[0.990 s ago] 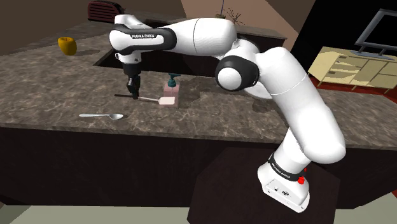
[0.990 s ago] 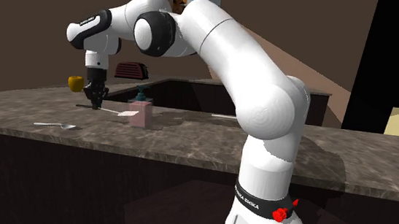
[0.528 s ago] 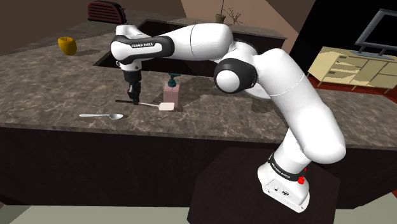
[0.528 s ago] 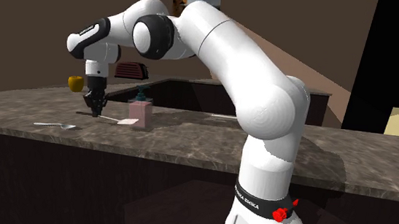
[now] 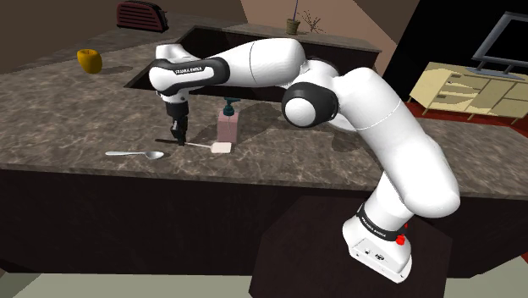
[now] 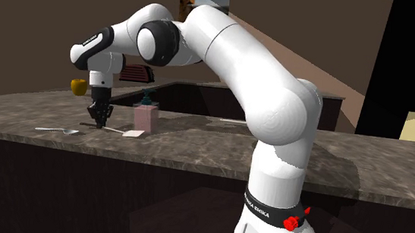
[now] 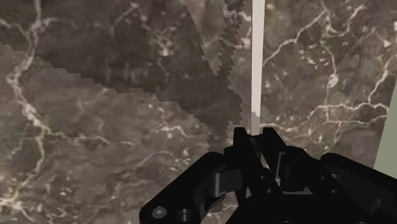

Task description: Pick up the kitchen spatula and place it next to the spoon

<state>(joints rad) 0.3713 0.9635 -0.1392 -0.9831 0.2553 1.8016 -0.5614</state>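
Note:
The spatula (image 5: 218,147) has a dark handle and a flat white blade; my gripper (image 5: 178,137) is shut on its handle just above the dark marbled counter (image 5: 76,102). In the second exterior view the gripper (image 6: 97,116) holds it low, the blade (image 6: 132,133) pointing toward the pink soap dispenser (image 6: 146,116). In the wrist view the spatula's pale shaft (image 7: 257,63) runs away from the gripper (image 7: 256,137), clasped between the fingertips (image 7: 241,141). The metal spoon (image 5: 135,154) lies a short way in front of the gripper, close to the counter's front edge; it also shows as the spoon (image 6: 56,130).
The pink soap dispenser (image 5: 228,123) stands just behind the spatula's blade. An open gap between the counters lies behind it. A yellow object (image 5: 89,59) and a dark red toaster (image 5: 138,14) sit at the far side. Beige cabinets (image 5: 470,91) stand off to the right.
My gripper has carried the spatula toward the counter's front edge and lower, closer to the spoon. The blade now lies in front of the soap dispenser instead of beside it.

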